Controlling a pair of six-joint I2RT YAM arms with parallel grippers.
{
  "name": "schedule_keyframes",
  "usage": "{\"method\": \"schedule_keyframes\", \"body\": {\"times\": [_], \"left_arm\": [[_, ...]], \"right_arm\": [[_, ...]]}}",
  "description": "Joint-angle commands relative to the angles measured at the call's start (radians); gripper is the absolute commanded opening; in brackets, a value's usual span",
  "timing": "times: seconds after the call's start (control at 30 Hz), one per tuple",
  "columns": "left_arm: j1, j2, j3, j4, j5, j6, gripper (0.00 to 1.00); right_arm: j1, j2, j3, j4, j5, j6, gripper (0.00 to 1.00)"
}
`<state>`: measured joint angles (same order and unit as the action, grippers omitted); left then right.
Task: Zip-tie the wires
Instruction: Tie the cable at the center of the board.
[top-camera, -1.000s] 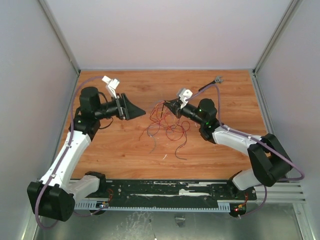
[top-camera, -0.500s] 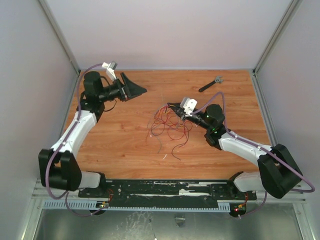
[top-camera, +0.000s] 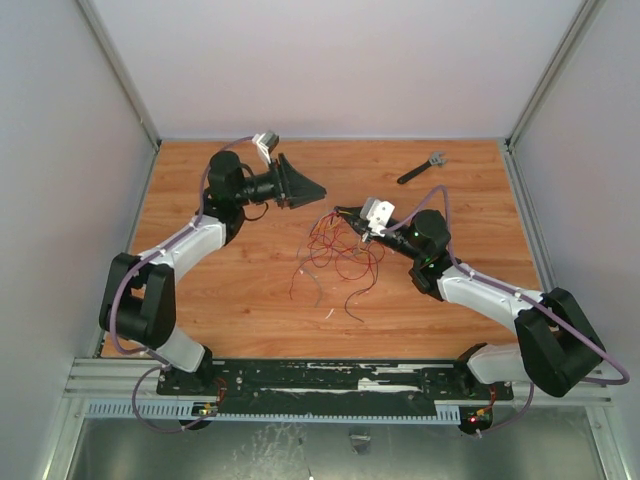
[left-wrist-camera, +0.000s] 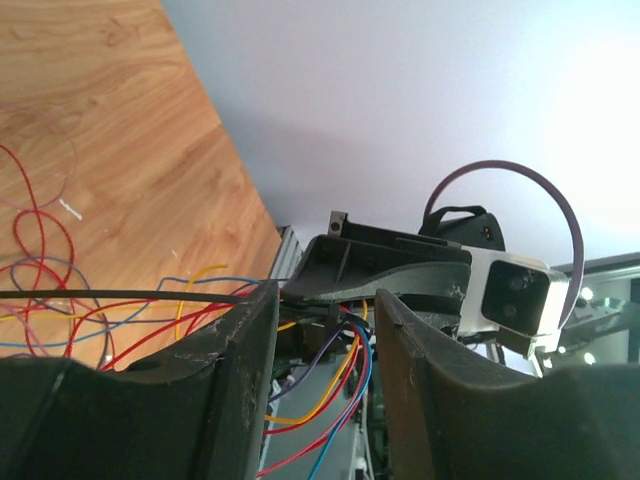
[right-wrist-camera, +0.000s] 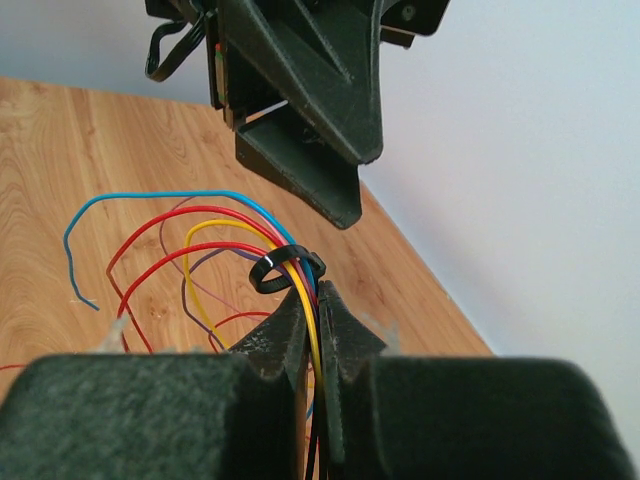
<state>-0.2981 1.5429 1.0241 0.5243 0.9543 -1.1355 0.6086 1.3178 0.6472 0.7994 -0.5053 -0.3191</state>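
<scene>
From above, we see that the left gripper (top-camera: 314, 187) has swung away from the left edge of the worktop (top-camera: 230, 300). It now sits near the far edge, left of middle, nose aimed at the right gripper (top-camera: 343, 211). That one has stayed put just beyond the middle, clenched on the wires (top-camera: 335, 258), whose loose ends sprawl over the worktop's middle. A short black tool (top-camera: 420, 168) lies near the far right corner. In the left wrist view, the left jaws stand apart with nothing between them, and the bundle shows through the gap. The zip tie (left-wrist-camera: 130, 293) runs as a thin straight black line from the bundle out to the left side of the view, above the wood. Its long axis lies crosswise to the left fingers' reach. It slips behind one finger rather than into the gap, so we judge the swing an approach to that tail, with the pull not yet made. In the right wrist view, the fingers pinch the bundle, and the tie's loop rings the strands just beyond the fingertips. The loop is slack and crosswise to them, and the left gripper hangs just beyond it.
</scene>
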Motion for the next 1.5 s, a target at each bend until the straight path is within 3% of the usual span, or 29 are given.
{"method": "schedule_keyframes", "body": {"times": [0.0,0.23,0.5,0.8,1.0,1.3,1.47], "left_arm": [[-0.025,0.018,-0.043,0.171,0.026,-0.108,0.48],[-0.043,0.021,-0.086,0.173,0.012,-0.112,0.51],[-0.047,0.017,-0.143,0.241,0.002,-0.219,0.62],[-0.088,0.057,-0.149,0.328,-0.017,-0.319,0.62],[-0.106,0.084,-0.146,0.367,-0.031,-0.348,0.57],[-0.107,0.091,-0.122,0.342,-0.036,-0.319,0.42],[-0.107,0.103,-0.116,0.324,-0.040,-0.303,0.40]], "right_arm": [[0.004,-0.019,-0.013,0.044,0.004,-0.016,0.02],[0.004,-0.023,-0.013,0.055,0.016,-0.018,0.02],[0.004,-0.023,-0.028,0.074,0.030,-0.038,0.01],[0.008,-0.011,-0.026,0.096,0.008,-0.043,0.01],[0.011,-0.016,-0.032,0.101,0.007,-0.048,0.01],[0.012,-0.029,-0.044,0.093,0.008,-0.050,0.01],[0.014,-0.042,-0.052,0.108,-0.019,-0.034,0.01]]}}
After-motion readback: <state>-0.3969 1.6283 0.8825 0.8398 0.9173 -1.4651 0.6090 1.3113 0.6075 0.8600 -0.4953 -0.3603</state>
